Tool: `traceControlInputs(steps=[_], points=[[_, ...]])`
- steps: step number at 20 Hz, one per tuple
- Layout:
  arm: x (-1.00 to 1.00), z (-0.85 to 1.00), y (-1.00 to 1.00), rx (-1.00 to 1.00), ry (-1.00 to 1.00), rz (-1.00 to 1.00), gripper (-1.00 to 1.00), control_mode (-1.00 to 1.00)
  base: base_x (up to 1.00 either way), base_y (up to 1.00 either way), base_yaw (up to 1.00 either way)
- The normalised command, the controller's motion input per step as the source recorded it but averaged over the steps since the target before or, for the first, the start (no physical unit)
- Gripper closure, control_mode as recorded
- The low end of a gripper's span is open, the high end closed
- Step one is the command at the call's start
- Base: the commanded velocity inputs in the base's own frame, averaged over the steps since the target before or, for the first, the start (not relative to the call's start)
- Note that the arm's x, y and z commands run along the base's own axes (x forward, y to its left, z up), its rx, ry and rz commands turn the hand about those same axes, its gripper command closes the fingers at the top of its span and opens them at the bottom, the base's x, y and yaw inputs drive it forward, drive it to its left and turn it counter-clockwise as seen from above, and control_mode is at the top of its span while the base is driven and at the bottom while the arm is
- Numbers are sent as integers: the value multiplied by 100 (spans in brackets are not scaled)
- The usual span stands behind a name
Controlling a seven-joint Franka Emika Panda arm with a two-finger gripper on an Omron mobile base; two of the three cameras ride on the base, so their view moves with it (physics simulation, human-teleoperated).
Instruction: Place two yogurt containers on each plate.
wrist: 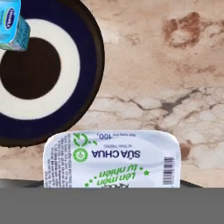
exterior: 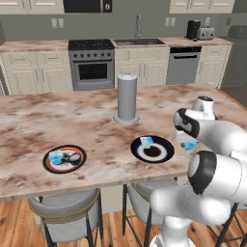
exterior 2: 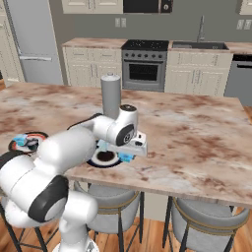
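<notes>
My gripper (exterior: 186, 143) is shut on a pale blue yogurt container (wrist: 111, 159) with a white printed lid, low over the counter just right of the dark blue-black rimmed plate (exterior: 136, 153). Another pale blue yogurt container (exterior: 146, 142) sits on that plate's far edge. In the right base view my gripper (exterior 2: 127, 156) hangs beside the same plate (exterior 2: 96, 162), which my arm partly covers. The red-orange rimmed plate (exterior: 64, 171) lies at the left and carries a pale blue container (exterior: 56, 157) and a dark one (exterior: 73, 157). Whether the held cup touches the counter I cannot tell.
A tall grey cylinder (exterior: 127, 98) stands on the marble island behind the plates. The island's front edge runs close to both plates, with grey stools (exterior: 65, 212) tucked under it. Stove, sink and cabinets line the back wall.
</notes>
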Motion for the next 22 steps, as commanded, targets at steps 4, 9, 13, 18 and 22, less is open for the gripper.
traceControlInputs(steps=[4,9,13,18,22], points=[[0,14,63,0,0,7,100,-100,0,0,0],[7,1,58,0,0,5,100,-100,0,0,0],[31,0,24,0,0,0,100,-100,0,0,0],[46,-2,3,0,0,0,100,-100,0,0,0],[33,-20,3,0,0,0,100,-100,0,0,0]])
